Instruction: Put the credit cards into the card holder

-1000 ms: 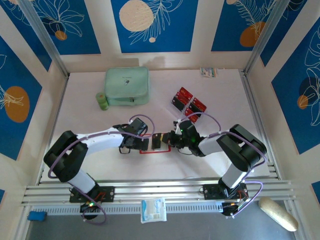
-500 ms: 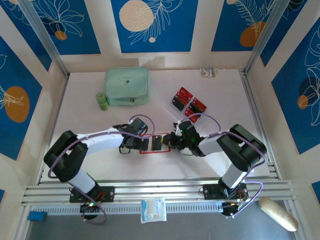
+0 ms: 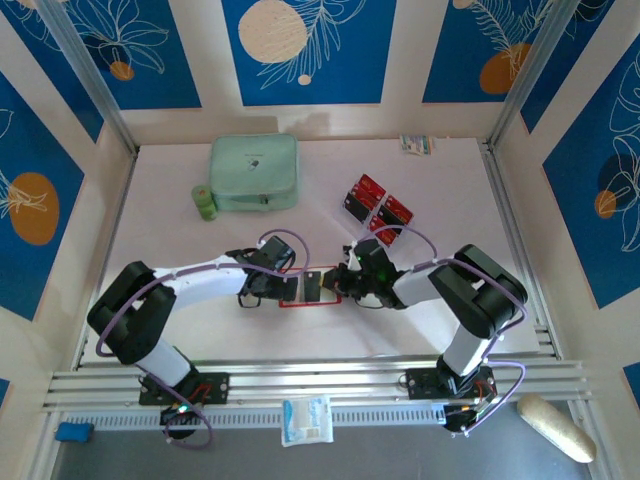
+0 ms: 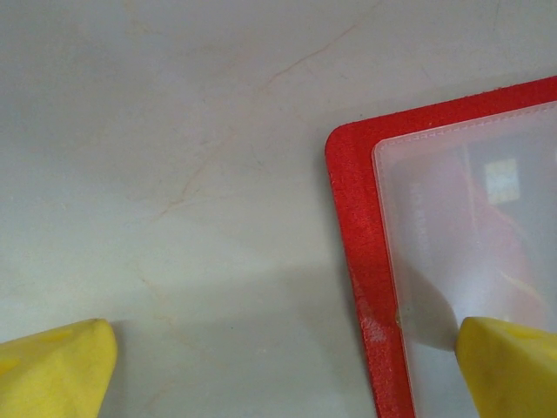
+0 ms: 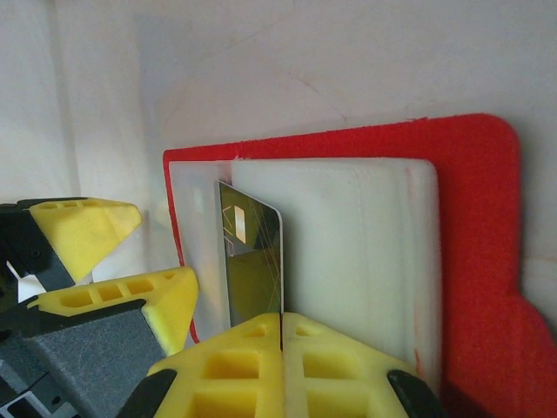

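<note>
The red card holder [image 3: 310, 304] lies open on the table between my two grippers, its pale clear sleeves [image 5: 357, 235] facing up. My right gripper [image 5: 281, 326] is shut on a dark credit card [image 5: 254, 261], held on edge over the sleeves' left part. In the top view this card [image 3: 313, 286] sits over the holder, with the right gripper [image 3: 336, 283] just right of it. My left gripper [image 4: 283, 374] is open, straddling the holder's red border [image 4: 348, 192], and its right fingertip [image 4: 509, 366] rests on the sleeve. More red and black credit cards [image 3: 377, 203] lie behind the right arm.
A mint-green zip case [image 3: 254, 172] and a small green roll [image 3: 204, 202] sit at the back left. A small packet [image 3: 417, 144] lies by the back wall. The left gripper's yellow fingers [image 5: 87, 231] stand close to the held card.
The right gripper has edged the card slightly further over the holder. The left arm has stayed in place.
</note>
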`<action>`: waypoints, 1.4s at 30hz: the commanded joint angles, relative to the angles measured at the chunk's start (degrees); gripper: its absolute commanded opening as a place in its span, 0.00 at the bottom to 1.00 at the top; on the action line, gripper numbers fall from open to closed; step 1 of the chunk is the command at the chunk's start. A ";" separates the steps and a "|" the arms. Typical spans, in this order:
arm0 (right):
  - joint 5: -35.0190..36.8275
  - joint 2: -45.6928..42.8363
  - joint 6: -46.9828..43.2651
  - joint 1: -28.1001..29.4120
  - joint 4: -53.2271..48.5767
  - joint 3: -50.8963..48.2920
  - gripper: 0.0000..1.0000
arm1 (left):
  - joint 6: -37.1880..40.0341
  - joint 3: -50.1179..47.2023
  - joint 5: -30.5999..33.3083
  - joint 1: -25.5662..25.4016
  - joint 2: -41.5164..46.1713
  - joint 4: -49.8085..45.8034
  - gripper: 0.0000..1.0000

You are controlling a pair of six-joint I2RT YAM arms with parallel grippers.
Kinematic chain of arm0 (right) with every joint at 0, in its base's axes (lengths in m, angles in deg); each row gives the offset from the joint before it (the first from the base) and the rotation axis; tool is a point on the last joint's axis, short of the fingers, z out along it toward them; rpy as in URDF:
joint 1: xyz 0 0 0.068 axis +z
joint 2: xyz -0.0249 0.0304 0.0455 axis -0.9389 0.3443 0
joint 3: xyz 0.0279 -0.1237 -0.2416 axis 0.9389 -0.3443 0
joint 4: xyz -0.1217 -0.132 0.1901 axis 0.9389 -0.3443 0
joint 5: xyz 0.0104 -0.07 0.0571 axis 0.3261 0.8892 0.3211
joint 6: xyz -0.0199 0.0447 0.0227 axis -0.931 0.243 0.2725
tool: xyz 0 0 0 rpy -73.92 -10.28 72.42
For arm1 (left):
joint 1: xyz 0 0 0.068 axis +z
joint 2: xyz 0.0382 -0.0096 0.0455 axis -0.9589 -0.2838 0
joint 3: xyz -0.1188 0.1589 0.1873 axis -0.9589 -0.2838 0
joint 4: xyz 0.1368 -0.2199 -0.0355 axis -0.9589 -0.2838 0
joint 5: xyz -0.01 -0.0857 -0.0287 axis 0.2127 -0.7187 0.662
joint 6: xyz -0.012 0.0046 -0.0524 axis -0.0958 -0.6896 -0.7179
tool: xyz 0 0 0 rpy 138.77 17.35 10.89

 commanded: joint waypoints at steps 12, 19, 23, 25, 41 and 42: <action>-1.88 -0.12 -7.60 1.84 -15.10 6.70 0.39 | -2.06 -0.06 -1.08 0.73 3.38 -1.05 1.00; 1.76 -6.33 -14.85 1.14 -28.36 11.20 0.39 | -2.82 -0.09 -2.28 3.91 7.37 -2.34 1.00; 2.18 -5.14 -17.56 1.62 -32.33 14.54 0.23 | -2.87 -0.83 -2.02 4.98 7.80 -3.13 1.00; 3.00 -4.13 -18.79 2.29 -34.32 16.29 0.16 | -2.91 -1.60 -1.71 5.34 7.54 -3.43 1.00; 4.07 4.51 -21.90 4.71 -38.51 22.85 0.04 | -2.55 -4.12 -0.19 5.99 3.55 -2.28 1.00; 3.94 5.04 -21.91 4.91 -38.57 23.19 0.04 | -2.34 -4.05 -0.19 5.94 3.26 -2.11 1.00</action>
